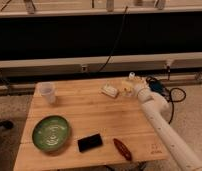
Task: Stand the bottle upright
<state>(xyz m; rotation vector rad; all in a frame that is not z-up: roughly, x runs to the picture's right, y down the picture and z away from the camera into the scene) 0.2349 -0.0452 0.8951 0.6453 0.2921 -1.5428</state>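
On the light wooden table [84, 112] we see a clear plastic cup [47, 92] upper left, a green round bowl [51, 133], a flat black slab [90, 142], a small pale packet [110, 90], then the pale bottle [127, 86] at the table's upper right, the gripper [134, 90] against it; whether it grips, we cannot tell

On my table [89, 115]: clear cup [46, 92] far left; green bowl [51, 133], black device [90, 142], red object [122, 149] near edge; white packet [110, 90] (beside my gripper [130, 85], far right).

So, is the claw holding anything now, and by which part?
It cannot be told. The claw is at the bottle, near the far right corner of the table, but the contact itself does not show.
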